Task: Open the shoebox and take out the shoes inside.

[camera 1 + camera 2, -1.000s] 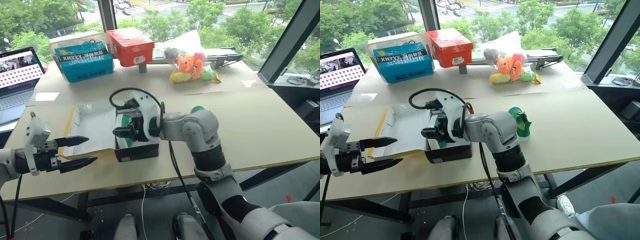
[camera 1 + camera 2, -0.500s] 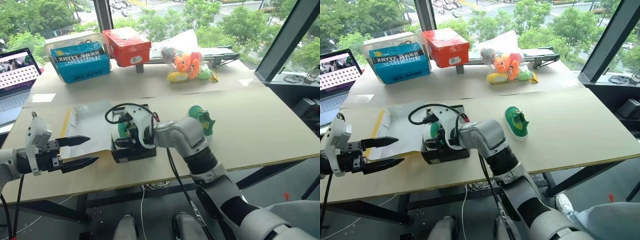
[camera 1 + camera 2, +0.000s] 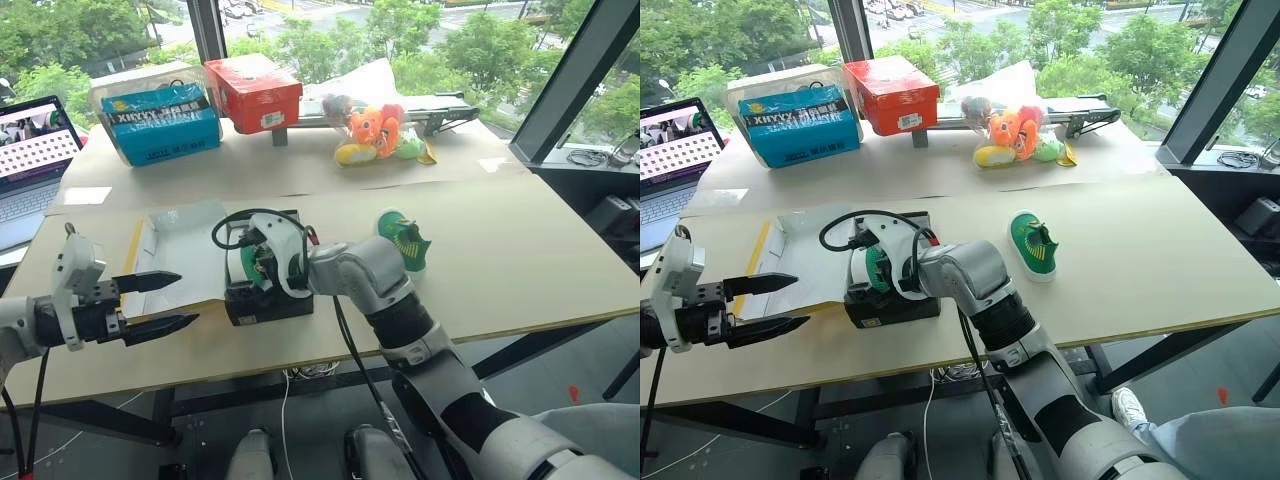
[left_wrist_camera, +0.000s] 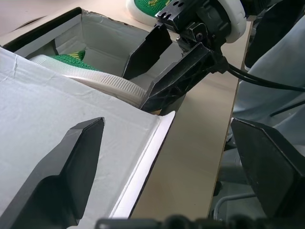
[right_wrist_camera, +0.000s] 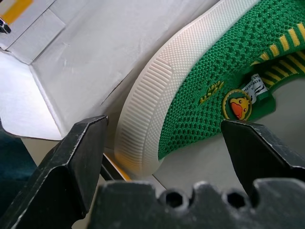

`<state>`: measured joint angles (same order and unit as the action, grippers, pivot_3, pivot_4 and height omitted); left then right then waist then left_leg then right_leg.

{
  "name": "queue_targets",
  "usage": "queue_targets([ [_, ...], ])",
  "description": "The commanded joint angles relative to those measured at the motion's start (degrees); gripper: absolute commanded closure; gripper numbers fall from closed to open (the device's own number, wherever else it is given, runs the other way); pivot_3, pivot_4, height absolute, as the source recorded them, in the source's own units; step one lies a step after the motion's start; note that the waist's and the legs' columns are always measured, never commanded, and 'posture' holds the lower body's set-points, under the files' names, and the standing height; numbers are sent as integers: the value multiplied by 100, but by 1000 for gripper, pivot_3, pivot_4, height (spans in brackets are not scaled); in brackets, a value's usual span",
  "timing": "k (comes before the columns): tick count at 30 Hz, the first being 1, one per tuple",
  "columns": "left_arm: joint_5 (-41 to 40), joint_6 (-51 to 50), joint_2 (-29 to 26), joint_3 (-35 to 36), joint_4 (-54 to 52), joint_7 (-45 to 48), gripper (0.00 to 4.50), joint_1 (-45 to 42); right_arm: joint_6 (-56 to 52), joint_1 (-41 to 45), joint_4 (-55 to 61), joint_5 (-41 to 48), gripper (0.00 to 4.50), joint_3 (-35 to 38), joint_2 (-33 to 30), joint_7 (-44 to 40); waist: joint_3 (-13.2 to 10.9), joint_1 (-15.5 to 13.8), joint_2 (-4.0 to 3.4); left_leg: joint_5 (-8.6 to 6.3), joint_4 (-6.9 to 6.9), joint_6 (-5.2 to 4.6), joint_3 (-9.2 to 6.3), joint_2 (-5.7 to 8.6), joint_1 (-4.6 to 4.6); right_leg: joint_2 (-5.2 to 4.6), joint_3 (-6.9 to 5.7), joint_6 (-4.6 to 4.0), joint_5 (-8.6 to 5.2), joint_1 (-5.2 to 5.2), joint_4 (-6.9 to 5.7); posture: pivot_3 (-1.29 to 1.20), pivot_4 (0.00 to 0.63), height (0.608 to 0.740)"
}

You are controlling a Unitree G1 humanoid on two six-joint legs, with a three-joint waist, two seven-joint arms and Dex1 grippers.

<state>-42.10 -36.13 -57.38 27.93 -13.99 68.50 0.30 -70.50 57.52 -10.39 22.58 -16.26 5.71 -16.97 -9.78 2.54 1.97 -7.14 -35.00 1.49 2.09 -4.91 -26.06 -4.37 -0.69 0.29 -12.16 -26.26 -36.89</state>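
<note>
Left eye view has the shoebox sitting just left of centre, its lid folded flat out toward the left edge of the frame with the white inside facing up and a yellow strip along the far side. The right gripper is dipped into the black base, fingers spread wide, not gripping anything. In the right wrist view those fingers sit either side of the shoe in the box, a green knit sneaker with a ribbed white sole and a little duck badge, lying against the white wall; they're around it, not pinching it. The other shoe is already out on the table, right of centre, well apart from the box. The left gripper hovers at the lower left of the frame near the lid's front edge, fingers parted, empty. Up top there's a blue box, a red box, plush toys, and a laptop at the far left edge.
</note>
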Motion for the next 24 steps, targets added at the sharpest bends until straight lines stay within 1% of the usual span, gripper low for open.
queue_targets([
  [1, -10, 93, -24, 35, -65, 10, 0, -78, 466, -62, -362, -304, 41, -268, 154, -52, 0, 3, 1, 0, 0, 0, 0, 0, 2, 0, 0, 0, 0, 1, 0, 0, 150, 732],
  [6, -9, 88, -37, 42, -61, 19, 0, -76, 760, -134, -828, -532, 41, -296, 129, -35, 6, 12, 4, -4, 8, 7, 0, 0, 32, 0, 3, -6, -3, 18, -3, 0, 150, 732],
  [8, -6, 90, -44, 44, -56, 26, 0, -77, 808, -144, -918, -573, 41, -271, 125, -27, 7, 5, 4, -20, 16, 32, 0, 0, 47, 0, 2, -7, -3, 26, -3, 0, 150, 732],
  [12, 6, 98, -62, 22, -26, 41, 0, -116, 826, -180, -998, -590, 41, -218, 131, -23, 10, 2, 5, -23, 25, 36, 0, -1, 71, -1, 0, -10, -4, 36, -2, 0, 150, 732],
  [14, 10, 98, -67, 11, -14, 45, 0, -134, 830, -185, -1011, -584, 546, -198, 145, -32, 11, 2, 6, -24, 25, 38, 0, -1, 81, -3, -2, -11, -4, 33, 0, 0, 150, 732],
  [15, 14, 99, -68, 4, -6, 48, 0, -144, 830, -187, -1017, -578, 679, -176, 156, -25, 11, 2, 6, -24, 25, 38, 0, -1, 81, -4, -2, -11, -4, 32, 1, 0, 150, 732],
  [18, 22, 102, -68, -17, 16, 52, 0, -173, 817, -191, -1040, -553, 1627, -102, 183, -2, 11, -1, 7, -24, 25, 38, -1, -1, 81, -4, -2, -10, -4, 32, 2, 0, 150, 732],
  [20, 29, 106, -68, -28, 33, 58, 0, -189, 806, -182, -1054, -539, 2385, -62, 200, 2, 12, -8, 7, -24, 26, 39, -1, -1, 81, -4, -3, -11, -4, 33, 2, 0, 150, 732],
  [23, 44, 115, -65, -39, 49, 65, 0, -205, 796, -171, -1060, -536, 3366, -31, 215, -2, 12, -11, 7, -24, 25, 39, -1, -1, 81, -5, -3, -11, -4, 33, 3, 0, 150, 732],
  [24, 49, 118, -66, -46, 55, 69, 0, -212, 795, -163, -1061, -535, 3631, -16, 217, 0, 12, -11, 7, -24, 25, 39, -1, -1, 81, -5, -3, -11, -4, 32, 4, 0, 150, 732],
])
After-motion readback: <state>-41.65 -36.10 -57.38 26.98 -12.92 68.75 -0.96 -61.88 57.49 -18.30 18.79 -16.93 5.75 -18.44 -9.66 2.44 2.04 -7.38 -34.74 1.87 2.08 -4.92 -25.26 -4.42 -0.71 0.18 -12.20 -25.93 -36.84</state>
